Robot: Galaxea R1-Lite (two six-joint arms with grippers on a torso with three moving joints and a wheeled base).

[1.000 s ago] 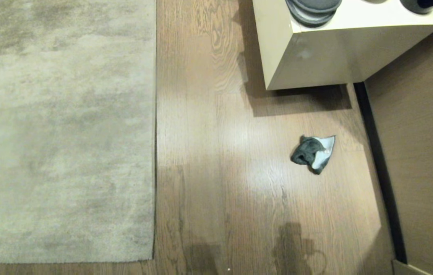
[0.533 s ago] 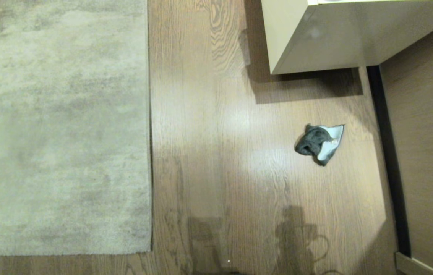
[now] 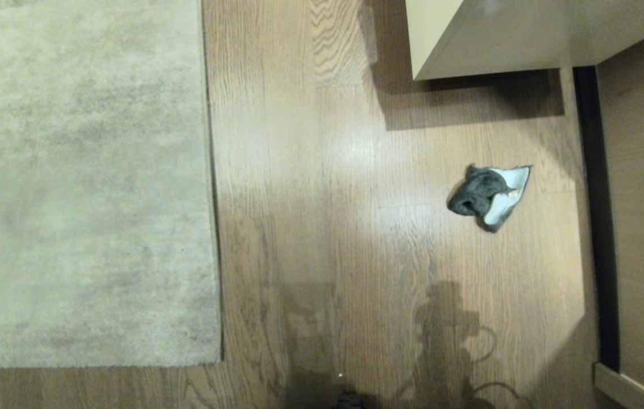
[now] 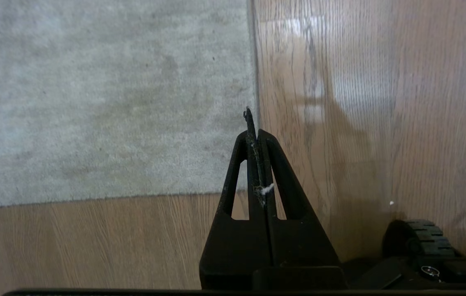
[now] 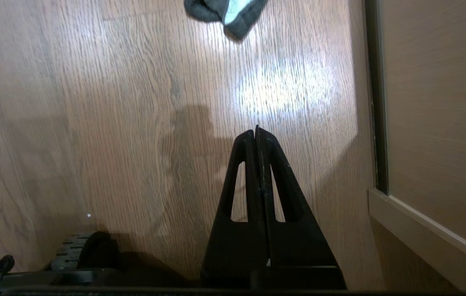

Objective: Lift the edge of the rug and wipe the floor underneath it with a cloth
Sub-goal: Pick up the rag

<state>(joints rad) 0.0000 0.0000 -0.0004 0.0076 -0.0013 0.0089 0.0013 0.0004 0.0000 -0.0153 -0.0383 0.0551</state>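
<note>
I've got the rug [image 3: 83, 182] lying flat on my left in the head view, its edge [image 3: 212, 187] running straight down the floor [image 3: 322, 170] to a corner near the bottom. The edge sits flush on the planks, nothing lifted. Over on my right the cloth [image 3: 489, 195] is crumpled on the bare wood, dark side bunched up with a whitish flap showing, well apart from the rug and just short of the cream cabinet [image 3: 503, 40] that stands beyond it. A dark strip [image 3: 597, 227] runs along the brown panel on the far right.

Neither arm shows from the head. My left gripper [image 4: 257, 133] hangs above the rug corner, jaws pressed together on nothing, a wisp of lint stuck between them. My right gripper [image 5: 256, 133] hovers over bare floor, jaws together and empty as well, the cloth [image 5: 225, 11] lying ahead of it, clear of the tips. A black wheel [image 4: 420, 242] of the base peeks in near each wrist
</note>
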